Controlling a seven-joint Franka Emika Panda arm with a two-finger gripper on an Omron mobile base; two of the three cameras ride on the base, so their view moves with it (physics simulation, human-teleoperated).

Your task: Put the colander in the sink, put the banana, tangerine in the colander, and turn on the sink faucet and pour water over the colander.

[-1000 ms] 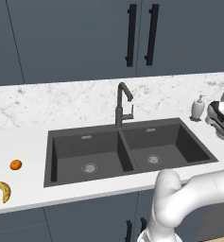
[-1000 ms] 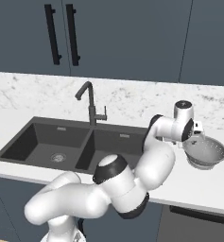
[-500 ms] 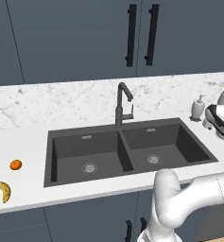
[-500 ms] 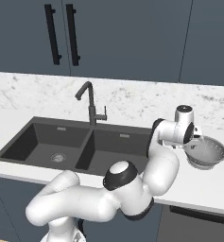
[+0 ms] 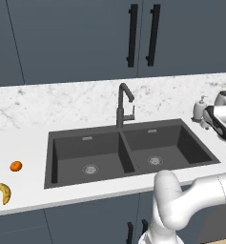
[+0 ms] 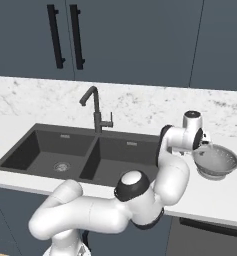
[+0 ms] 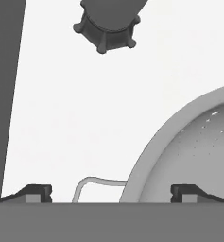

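The small pale grey perforated metal colander (image 6: 217, 161) sits on the white marble counter (image 6: 225, 200) at the right of the right base view. The pincer (image 7: 111, 191) hangs over its near rim and handle, tips wide apart, empty.

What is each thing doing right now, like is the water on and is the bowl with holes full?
colander: upright on the counter right of the sink, empty.
sink: both basins empty and dry.
sink faucet: no water running.
banana: lying on the counter, left of the sink.
tangerine: on the counter near the banana.
gripper: open, straddling the colander's rim by its handle.
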